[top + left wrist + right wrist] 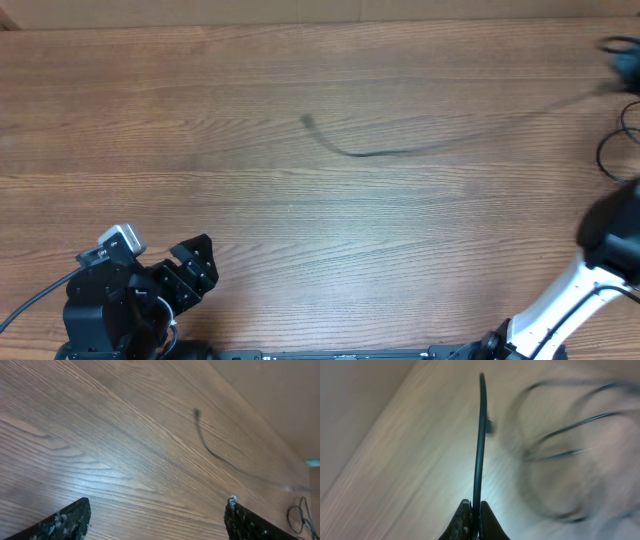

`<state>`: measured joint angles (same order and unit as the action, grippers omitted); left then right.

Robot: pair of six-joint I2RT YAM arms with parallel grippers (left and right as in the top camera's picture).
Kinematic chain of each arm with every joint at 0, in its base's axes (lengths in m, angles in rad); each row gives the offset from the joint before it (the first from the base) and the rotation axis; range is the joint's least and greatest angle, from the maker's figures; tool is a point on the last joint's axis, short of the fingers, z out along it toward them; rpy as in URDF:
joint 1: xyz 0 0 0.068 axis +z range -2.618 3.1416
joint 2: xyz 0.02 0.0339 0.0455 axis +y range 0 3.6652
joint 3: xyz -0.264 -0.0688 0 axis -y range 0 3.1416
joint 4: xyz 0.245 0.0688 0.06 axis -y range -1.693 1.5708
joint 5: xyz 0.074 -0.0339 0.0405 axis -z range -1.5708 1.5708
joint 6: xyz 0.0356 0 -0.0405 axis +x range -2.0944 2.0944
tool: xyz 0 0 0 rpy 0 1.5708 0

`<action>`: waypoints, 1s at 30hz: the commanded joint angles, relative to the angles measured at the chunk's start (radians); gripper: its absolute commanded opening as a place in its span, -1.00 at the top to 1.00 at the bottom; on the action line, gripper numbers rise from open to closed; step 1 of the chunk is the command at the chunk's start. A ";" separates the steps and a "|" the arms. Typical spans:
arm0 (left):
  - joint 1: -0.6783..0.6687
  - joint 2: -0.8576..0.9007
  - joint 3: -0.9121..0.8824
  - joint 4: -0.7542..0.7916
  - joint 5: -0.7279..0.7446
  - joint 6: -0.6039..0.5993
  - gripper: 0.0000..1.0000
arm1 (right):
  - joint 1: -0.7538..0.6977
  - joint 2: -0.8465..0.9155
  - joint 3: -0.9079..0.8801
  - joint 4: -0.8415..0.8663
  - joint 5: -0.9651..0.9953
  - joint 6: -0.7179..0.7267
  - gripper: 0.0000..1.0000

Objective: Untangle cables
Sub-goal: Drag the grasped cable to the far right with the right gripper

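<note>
One thin black cable (pixel 370 153) lies stretched over the middle of the wooden table (pixel 200 200), its plug tip (pixel 307 120) at the left end, and runs faintly up to the far right. More cable loops (pixel 612 150) hang at the right edge. My right gripper (pixel 475 510) is shut on a cable (pixel 479 445) that rises straight from its fingertips; blurred cable loops (pixel 560 445) lie beyond. My left gripper (pixel 158 505) stands open over bare wood near the front left, far from the cable (pixel 202 440) and with nothing between its fingers (pixel 70 520). From above, the left gripper (pixel 195 265) sits low at the left.
The right arm (pixel 570 290) reaches up along the table's right side. The table's far edge (pixel 320 25) meets a plain wall. A coil of cable (pixel 300 515) shows at the far right in the left wrist view.
</note>
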<state>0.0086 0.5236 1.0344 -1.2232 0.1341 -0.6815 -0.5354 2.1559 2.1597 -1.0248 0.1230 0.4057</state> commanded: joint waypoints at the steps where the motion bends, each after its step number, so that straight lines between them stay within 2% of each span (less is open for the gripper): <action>1: 0.004 -0.006 0.000 0.018 0.046 0.007 -0.69 | -0.140 -0.048 0.051 0.001 0.014 -0.051 0.93; 5: 0.004 -0.006 0.000 0.041 0.059 0.001 -0.70 | -0.264 -0.048 0.054 0.000 0.008 -0.051 0.93; 7: 0.004 -0.006 0.000 0.054 0.080 0.001 -0.70 | -0.324 -0.048 0.054 -0.002 -0.072 -0.051 0.93; 8: 0.004 -0.006 0.000 0.053 0.081 0.001 -0.70 | -0.339 -0.048 0.054 0.001 -0.124 -0.052 0.75; 9: 0.004 -0.004 0.000 0.053 0.082 0.001 -0.70 | -0.347 -0.048 0.054 0.006 -0.173 -0.060 0.35; 10: 0.004 -0.001 0.000 0.053 0.093 0.002 -0.70 | -0.356 -0.051 0.055 0.026 -0.285 -0.113 -0.73; 11: 0.004 0.001 0.000 0.053 0.102 0.006 -0.70 | -0.356 -0.058 0.056 0.040 -0.360 -0.159 -1.00; 16: 0.004 0.009 0.000 0.044 0.111 0.016 -0.70 | -0.326 -0.108 0.069 0.073 -0.570 -0.245 -1.00; 20: 0.004 0.013 0.000 0.045 0.111 0.016 -0.70 | -0.272 -0.139 0.069 0.072 -0.633 -0.207 -1.00; 25: 0.004 0.013 0.000 0.042 0.111 0.016 -0.72 | -0.190 -0.148 0.069 -0.028 -0.586 0.005 -1.00; 28: 0.004 0.013 0.000 0.042 0.111 0.016 -0.73 | -0.133 -0.148 0.069 -0.143 -0.470 0.051 -1.00; 30: 0.004 0.013 0.000 0.039 0.111 0.017 -0.84 | -0.089 -0.148 0.068 -0.218 -0.365 0.075 -1.00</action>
<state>0.0086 0.5304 1.0344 -1.1816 0.2337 -0.6804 -0.6739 2.0312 2.2120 -1.1873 -0.3954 0.3885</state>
